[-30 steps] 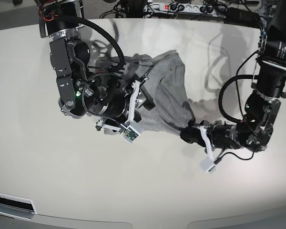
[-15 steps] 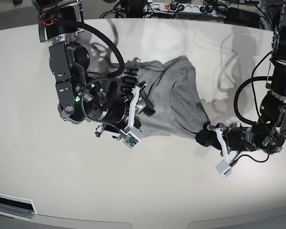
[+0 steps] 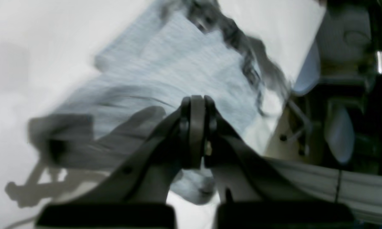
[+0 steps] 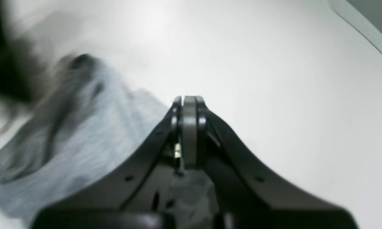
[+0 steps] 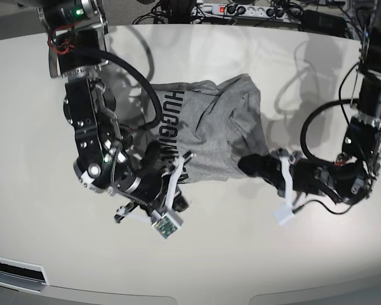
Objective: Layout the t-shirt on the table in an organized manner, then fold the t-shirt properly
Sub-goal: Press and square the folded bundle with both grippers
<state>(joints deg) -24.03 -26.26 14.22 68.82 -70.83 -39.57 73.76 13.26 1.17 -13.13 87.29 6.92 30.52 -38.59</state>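
Both stages remain: the t-shirt lies rumpled mid-surface, lettering half showing, neither spread nor folded. My left gripper is clenched but empty above it; my right gripper is clenched too, fabric beneath it, grasp unclear.

- Both wrist views are blurry, so the t-shirt looks smeared.
- In the base view, the black arms cover parts of the t-shirt, and its letters are partly lost in folds.
- The counter is cut off by the picture edges.
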